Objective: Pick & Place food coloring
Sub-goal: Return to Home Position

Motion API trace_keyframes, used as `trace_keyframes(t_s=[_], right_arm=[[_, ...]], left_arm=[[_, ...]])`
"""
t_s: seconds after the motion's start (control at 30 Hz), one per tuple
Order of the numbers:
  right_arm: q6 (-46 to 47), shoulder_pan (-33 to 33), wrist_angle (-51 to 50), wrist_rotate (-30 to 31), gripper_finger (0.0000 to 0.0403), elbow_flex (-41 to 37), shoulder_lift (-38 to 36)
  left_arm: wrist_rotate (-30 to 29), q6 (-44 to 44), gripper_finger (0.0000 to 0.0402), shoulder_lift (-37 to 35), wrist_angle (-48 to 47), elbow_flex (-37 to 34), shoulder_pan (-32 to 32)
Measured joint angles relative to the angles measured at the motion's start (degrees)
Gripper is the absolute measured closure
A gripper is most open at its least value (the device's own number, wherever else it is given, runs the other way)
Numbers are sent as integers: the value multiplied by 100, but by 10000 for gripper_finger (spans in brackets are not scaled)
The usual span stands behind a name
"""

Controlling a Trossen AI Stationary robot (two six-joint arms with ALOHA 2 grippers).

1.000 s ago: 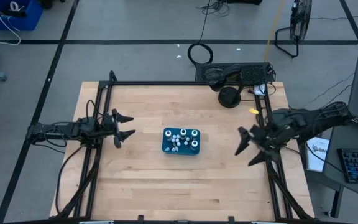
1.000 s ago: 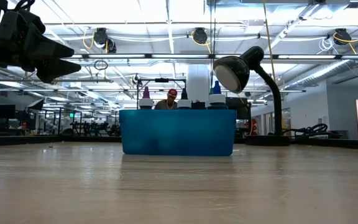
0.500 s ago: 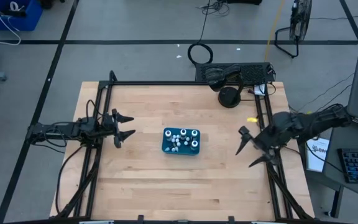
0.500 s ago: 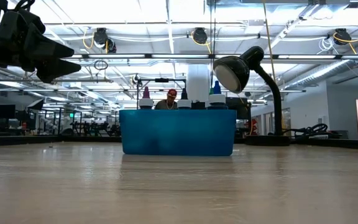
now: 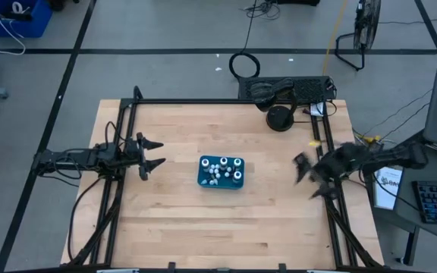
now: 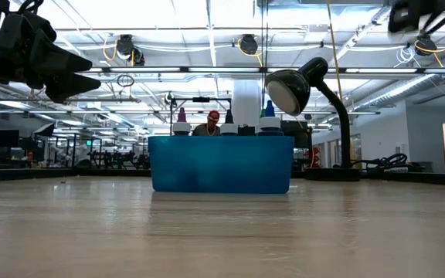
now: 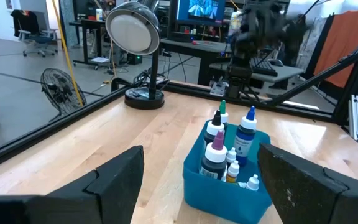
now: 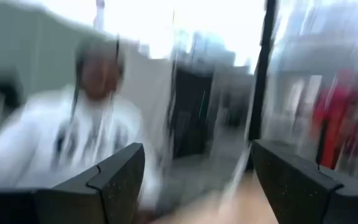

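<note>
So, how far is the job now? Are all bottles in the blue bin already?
Done, it seems: the bottles stand in the blue bin, and I see none loose on the table. In hand: the right gripper, open and empty, has drawn back toward the table's right edge. The left gripper waits open at the left side. Left: probably only that arm's return.

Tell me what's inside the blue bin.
Food coloring bottles stand in the blue bin, taller dark ones beside tiny white-capped ones. Its walls hide their bases.
</note>
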Motion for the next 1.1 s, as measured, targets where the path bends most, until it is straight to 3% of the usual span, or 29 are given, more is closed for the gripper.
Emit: trace_keyframes(t_s=[0.07,0.17,0.43,0.57,0.67,0.97,1.1], right_arm=[[574,-314,285,-86,120,-92,-523],[932,-727,-418,-32,119,-84,-927],[359,-1712,-1717,134,120,-82,-1194],[356,-2019,-2702,1013,120,-88,-1179],[318,-2048,-2855,1452,121,-132,-1181],[-98,-1700,-2871,1615,123,-134,-846],[85,-1462,-2696,2522,122,-137,-742]], left_arm=[[-2,-2,94,-2,7,0,-2],[-2,-2,94,-2,4,0,-1],[-2,0,94,0,6,-1,-2],[0,0,94,0,4,0,0],[-2,-1,94,0,4,0,-1],[-2,-1,94,0,4,0,0],[-2,-2,94,0,4,0,0]])
